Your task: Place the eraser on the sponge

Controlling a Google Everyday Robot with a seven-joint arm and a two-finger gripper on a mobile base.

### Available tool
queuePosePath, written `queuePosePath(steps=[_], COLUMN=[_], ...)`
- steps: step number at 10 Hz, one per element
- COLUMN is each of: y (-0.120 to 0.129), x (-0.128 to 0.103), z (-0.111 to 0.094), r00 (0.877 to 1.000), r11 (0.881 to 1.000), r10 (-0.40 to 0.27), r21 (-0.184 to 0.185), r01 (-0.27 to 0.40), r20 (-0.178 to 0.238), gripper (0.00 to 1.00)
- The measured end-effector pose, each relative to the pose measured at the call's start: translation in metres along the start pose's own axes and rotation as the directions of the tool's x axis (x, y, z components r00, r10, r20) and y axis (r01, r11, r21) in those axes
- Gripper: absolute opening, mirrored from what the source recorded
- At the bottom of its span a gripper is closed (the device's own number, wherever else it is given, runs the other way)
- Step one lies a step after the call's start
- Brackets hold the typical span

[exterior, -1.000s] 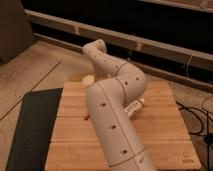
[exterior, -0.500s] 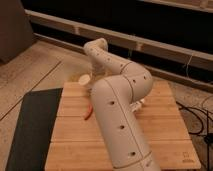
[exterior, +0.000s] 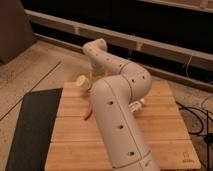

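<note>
My arm (exterior: 117, 107) rises from the bottom of the camera view, bends at an elbow (exterior: 135, 80) and reaches back left, then down. My gripper (exterior: 88, 75) sits at the end of that reach, over the back-left part of the wooden table (exterior: 165, 135), mostly hidden behind the arm. A small cream-white stubby piece shows at the table's back edge; I cannot tell whether it is something held or part of my own wrist or gripper. The sponge is hidden or out of view.
A thin red-orange strip (exterior: 89, 111) pokes out from behind the arm on the left. A white tube-like thing (exterior: 136, 106) lies to the arm's right. A dark mat (exterior: 32, 130) lies on the floor left of the table. Cables (exterior: 197, 112) run along the right.
The arm has leaned a little toward the right. The cream piece sits slightly lower and further left, and more of the red strip shows.
</note>
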Motion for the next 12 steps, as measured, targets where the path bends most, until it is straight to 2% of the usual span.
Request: queuePosePath(steps=[2,4,5,7,10,12], y=[-0.016,-0.003,0.003,0.03,0.043,0.048], x=[0.002,0.0,-0.004,-0.019,-0.023,-0.022], z=[0.01,0.021,0.023,0.02,0.026,0.036], r00=[0.999,0.999,1.0,0.997,0.991,0.987], r11=[0.998,0.998,0.999,0.998,0.99,0.985], r10=[0.044,0.034,0.017,-0.066,-0.122,-0.148], r21=[0.045,0.049,0.038,-0.02,-0.059,-0.077], r01=[-0.043,-0.032,-0.016,0.067,0.125,0.152], r20=[-0.023,-0.035,-0.027,0.03,0.056,0.055], gripper=[0.65,0.65,0.65,0.65,0.65,0.65])
